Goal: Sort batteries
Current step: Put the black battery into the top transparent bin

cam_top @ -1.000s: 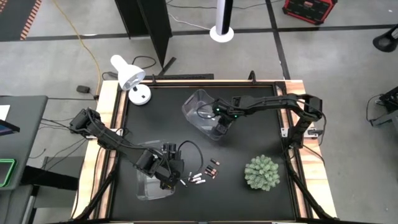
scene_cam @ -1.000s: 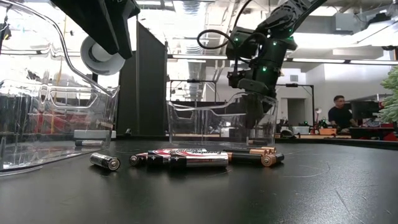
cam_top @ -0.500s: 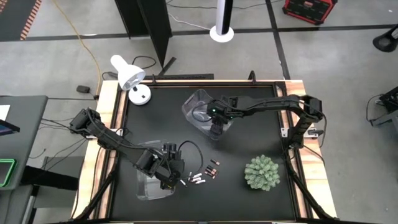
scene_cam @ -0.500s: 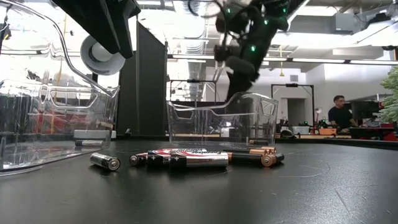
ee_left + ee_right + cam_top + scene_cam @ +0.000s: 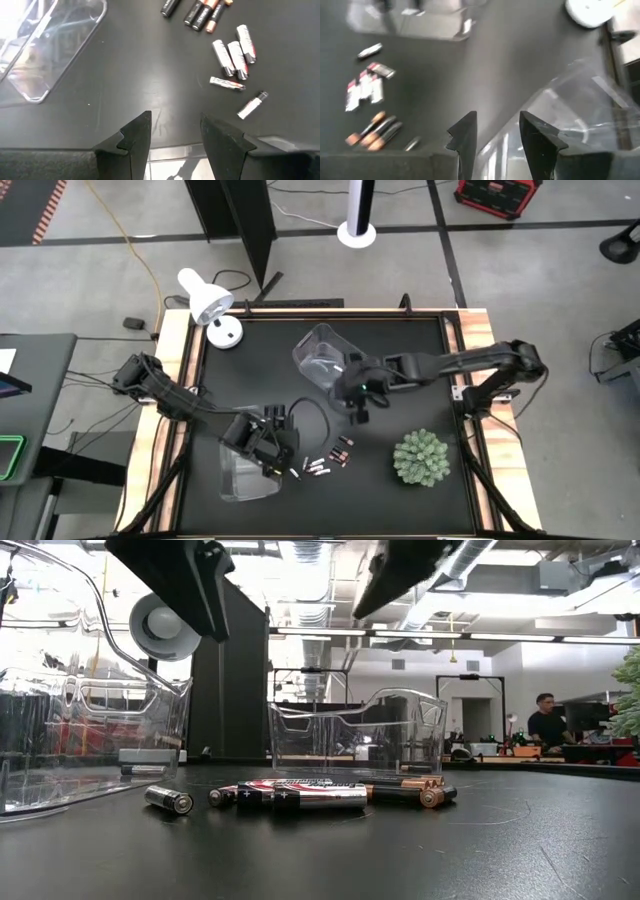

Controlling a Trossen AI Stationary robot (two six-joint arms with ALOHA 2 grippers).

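Observation:
Several batteries (image 5: 325,460) lie on their sides in a loose cluster on the black table. The silvery-white ones (image 5: 235,55) and the dark, copper-ended ones (image 5: 200,12) also show in the low view (image 5: 300,795) and the right wrist view (image 5: 370,110). My left gripper (image 5: 175,130) is open and empty, above the right edge of the near clear bin (image 5: 245,475), just left of the cluster. My right gripper (image 5: 497,130) is open and empty. It hovers beside the far clear bin (image 5: 325,360), between that bin and the batteries.
A white desk lamp (image 5: 210,305) stands at the table's far left corner. A green spiky plant (image 5: 420,458) sits right of the batteries. The far bin (image 5: 355,735) stands behind the cluster in the low view. A person (image 5: 545,725) sits far off in the room.
My right gripper has risen out of the far bin and moved toward the table's near edge, closer to the batteries. My left gripper has shifted slightly above the near bin. The batteries have stayed where they were.

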